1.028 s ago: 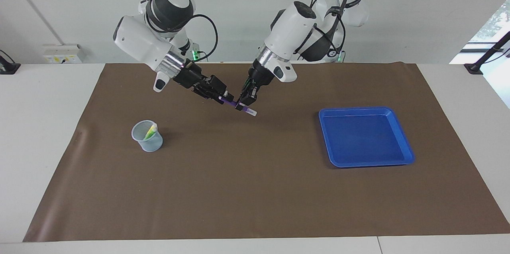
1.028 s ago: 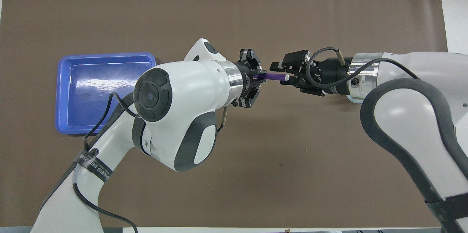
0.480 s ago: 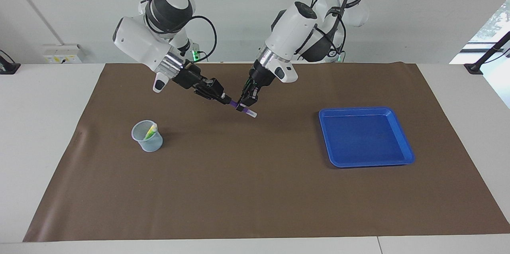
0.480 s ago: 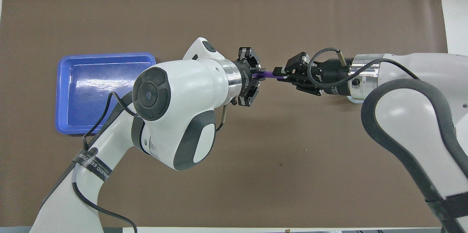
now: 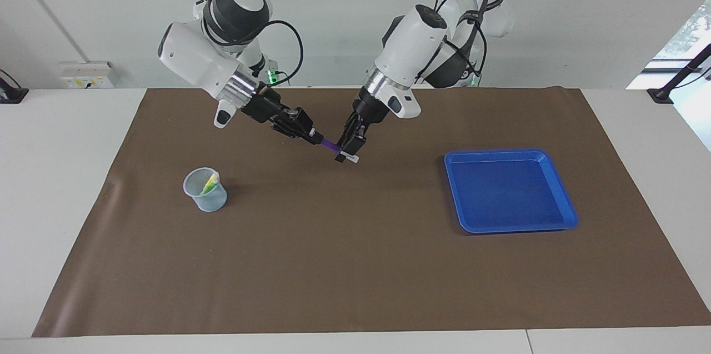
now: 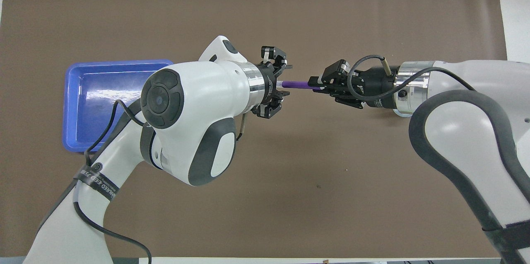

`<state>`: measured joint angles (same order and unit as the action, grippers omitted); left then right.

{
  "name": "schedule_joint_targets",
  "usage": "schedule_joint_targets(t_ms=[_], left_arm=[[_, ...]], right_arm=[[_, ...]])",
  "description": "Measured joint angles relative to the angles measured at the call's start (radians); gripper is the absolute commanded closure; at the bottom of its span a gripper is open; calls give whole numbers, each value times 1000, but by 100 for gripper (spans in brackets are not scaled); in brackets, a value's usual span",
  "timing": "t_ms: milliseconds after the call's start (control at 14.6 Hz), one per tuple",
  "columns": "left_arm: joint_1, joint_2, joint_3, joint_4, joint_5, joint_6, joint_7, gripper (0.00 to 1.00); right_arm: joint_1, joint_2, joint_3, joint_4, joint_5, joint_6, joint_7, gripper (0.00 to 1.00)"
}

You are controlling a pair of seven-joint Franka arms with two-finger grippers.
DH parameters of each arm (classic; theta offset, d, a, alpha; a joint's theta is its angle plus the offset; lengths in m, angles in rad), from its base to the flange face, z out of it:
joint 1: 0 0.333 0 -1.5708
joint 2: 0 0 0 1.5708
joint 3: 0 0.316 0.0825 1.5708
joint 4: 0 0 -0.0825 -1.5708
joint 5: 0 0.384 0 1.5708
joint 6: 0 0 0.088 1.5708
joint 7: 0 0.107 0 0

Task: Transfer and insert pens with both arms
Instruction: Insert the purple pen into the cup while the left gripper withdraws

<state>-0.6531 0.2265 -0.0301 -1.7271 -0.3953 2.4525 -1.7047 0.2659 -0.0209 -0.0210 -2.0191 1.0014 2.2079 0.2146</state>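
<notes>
- Since the earlier frames, the left pincer (image 6: 278, 83) is letting go: its fingers are now standing spread around the pale cap end of the purple pen (image 6: 296, 84), and the left arm is drawing back toward the blue tray (image 6: 120, 62).
- We are seeing the right pincer (image 6: 316, 85) pressed together on the other end of the pen, so it alone is carrying the pen in the air over the middle of the brown mat (image 5: 355, 265).
- We are judging the risk to be a snag. The cap is lying just at the left fingers, so a sideways retreat could be knocking the pen askew in a grip that is only pinching its tip.
- A tilted pen could then be missing the cup (image 5: 205, 190), which is standing on the mat toward the right arm's end of the table.
- Only the facing view is showing us the cup, with the yellow and green pens already in it, and the pen's height above the mat.
- The overhead view is best showing us the spread of the left fingers, and both views are showing the bare stretch of pen between the two pincers.
</notes>
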Motion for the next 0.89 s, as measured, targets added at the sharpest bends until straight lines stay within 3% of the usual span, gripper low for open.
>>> schedule_joint_targets(t_ms=[206, 548, 754, 891], left_arm=[[62, -7, 3, 0, 3, -135, 262, 0], [223, -49, 9, -18, 62, -366, 737, 0], [334, -86, 12, -58, 131, -407, 1000, 0], [410, -103, 13, -71, 166, -445, 1178, 0]], right_arm=[[-73, 3, -4, 53, -114, -137, -46, 100], [-345, 42, -18, 197, -290, -455, -286, 100], [-472, 66, -21, 200, -414, -483, -512, 100], [-540, 94, -21, 200, -432, -489, -600, 100]])
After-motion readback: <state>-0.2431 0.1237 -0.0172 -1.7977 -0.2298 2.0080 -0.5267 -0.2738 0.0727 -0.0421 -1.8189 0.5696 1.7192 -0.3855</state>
